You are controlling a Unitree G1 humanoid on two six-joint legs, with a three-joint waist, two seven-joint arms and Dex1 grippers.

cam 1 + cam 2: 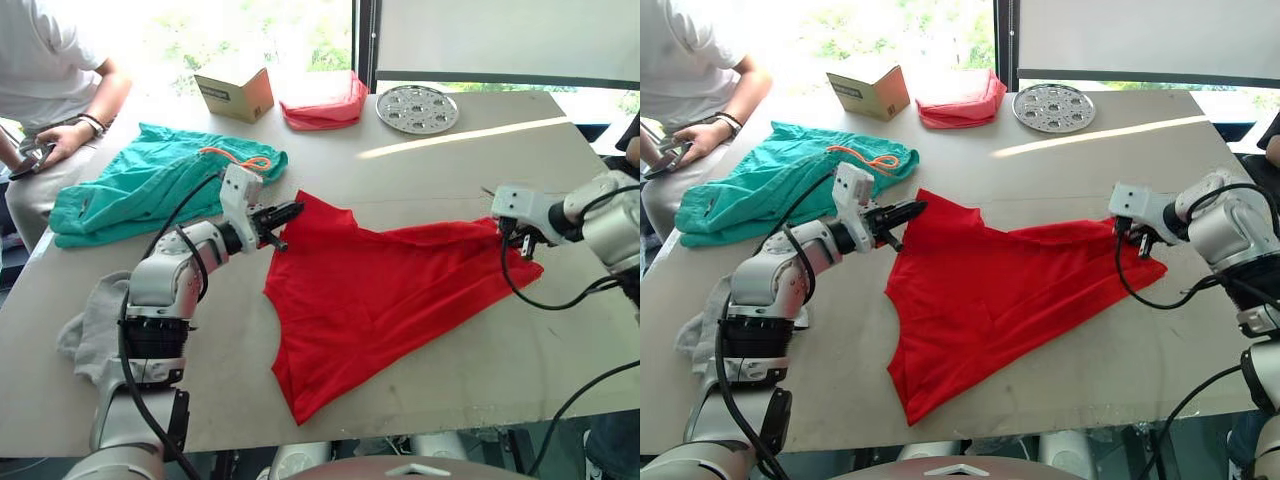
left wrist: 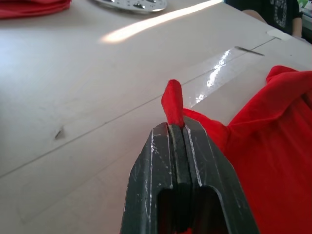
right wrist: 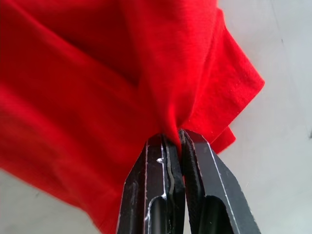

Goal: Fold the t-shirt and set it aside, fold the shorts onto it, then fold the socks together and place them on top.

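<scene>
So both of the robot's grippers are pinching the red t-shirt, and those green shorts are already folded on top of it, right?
Not quite. Both grippers do pinch the t-shirt: the left gripper at one corner, the right gripper at the other. But the shorts are not on it; the left eye view shows them lying loose and apart from it, on the table beside the robot's left arm.

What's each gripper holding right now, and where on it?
Both pinch the bright red fabric t-shirt: left gripper on a corner, right gripper on bunched cloth at the opposite end.
</scene>
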